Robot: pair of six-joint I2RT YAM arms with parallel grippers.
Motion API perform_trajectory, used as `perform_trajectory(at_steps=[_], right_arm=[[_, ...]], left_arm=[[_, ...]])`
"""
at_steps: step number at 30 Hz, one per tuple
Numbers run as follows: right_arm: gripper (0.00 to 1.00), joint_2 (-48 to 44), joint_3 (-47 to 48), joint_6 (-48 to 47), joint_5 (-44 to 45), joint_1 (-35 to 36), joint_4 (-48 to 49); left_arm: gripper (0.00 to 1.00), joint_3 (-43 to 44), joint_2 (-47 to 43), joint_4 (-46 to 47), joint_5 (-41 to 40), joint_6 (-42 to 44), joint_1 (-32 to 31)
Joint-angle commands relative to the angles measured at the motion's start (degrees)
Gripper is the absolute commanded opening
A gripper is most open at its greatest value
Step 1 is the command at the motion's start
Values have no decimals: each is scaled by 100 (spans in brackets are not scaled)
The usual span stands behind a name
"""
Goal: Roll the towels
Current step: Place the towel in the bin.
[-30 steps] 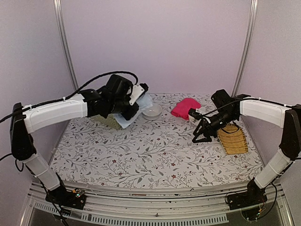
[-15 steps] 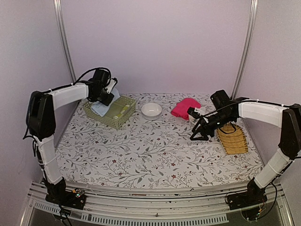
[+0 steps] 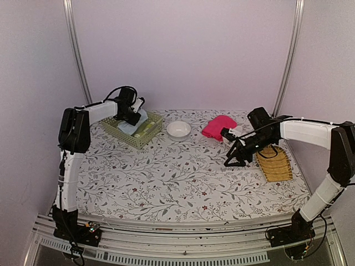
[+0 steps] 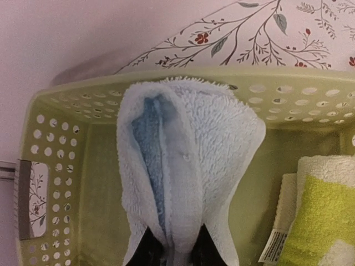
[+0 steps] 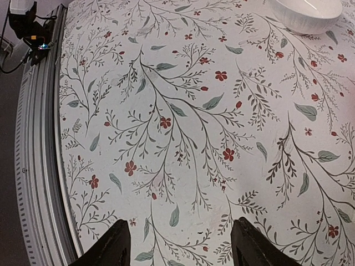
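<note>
At the far left corner of the table [image 3: 166, 183], your left gripper [image 3: 135, 112] hangs over the pale green basket [image 3: 123, 133]. Left wrist view: the two dark fingertips are pinched together on the pale blue towel [image 4: 188, 166], clamped on its folded edge at the bottom of the frame, left gripper [image 4: 175, 252] closed on cloth. The towel runs away from the jaws as a doubled-over fold, fluffy side out, with a darker blue inner face showing in the crease. It lies inside the basket [image 4: 66, 166], its far end up against the perforated far wall. Just beside it, to the right in the same basket, sits the yellow-green-and-cream towel [image 4: 321, 216], label showing; the two look close, but you cannot tell whether they touch. Right side: your right gripper [image 3: 237, 162] is down low over the floral cloth, just left of the yellow woven tray [image 3: 274, 164]. Right wrist view shows its jaws standing wide apart, right gripper [image 5: 180, 246] with only bare tablecloth between the fingers, nothing held. The pink towel [image 3: 218, 126] lies bunched behind that arm toward the back wall, apart from the fingertips. A white bowl [image 3: 178, 129] sits between basket and pink towel.
</note>
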Motion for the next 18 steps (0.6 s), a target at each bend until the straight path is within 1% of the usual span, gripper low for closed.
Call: perform_trajectory(at_steps=[1,9,13,18], right_arm=[[64,100,-73,-12,81,-24,20],[64,237,-5,-43,38,-22,-47],[64,293,10,-57,5,-19,-82],[65,334,26,-65,1,-24,-123]], left_arm=[[0,297,331,-329,174,-3,-99],[1,-230,155,-326,255,-131,-367],[3,-392,29,-308,695,-292,-406],[7,-293,117,-435,1058,-381,-392]])
